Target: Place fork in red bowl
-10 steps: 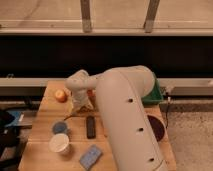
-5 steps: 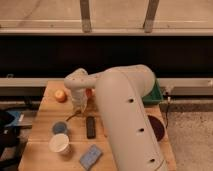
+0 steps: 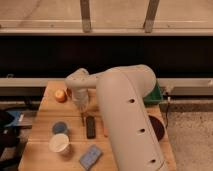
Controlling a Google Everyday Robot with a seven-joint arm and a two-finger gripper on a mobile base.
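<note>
A wooden table point(image 3: 42, 116) stands on a speckled grey floor, before a dark wall band under pale panels. The gripper point(image 3: 81, 104) hangs over the table, right of the red bowl point(image 3: 60, 95); its grip cannot be told. The fork point(image 3: 82, 119) shows just below it, beside a black remote control point(image 3: 90, 126).

- The red bowl point(image 3: 60, 95) is shiny orange-red.
- The gripper point(image 3: 81, 103) is pale grey-white. It hangs just right of the red bowl.
- The fork point(image 3: 82, 119) is thin and dull grey-brown, right of the red bowl and nearer the camera.
- The arm point(image 3: 131, 117) is creamy white with a row of small dark dots.
- The table point(image 3: 42, 131) is light yellow wood.
- The small cup point(image 3: 60, 127) nearer than the red bowl is blue.
- The big bowl point(image 3: 157, 128) far right of the red bowl is dark maroon.
</note>
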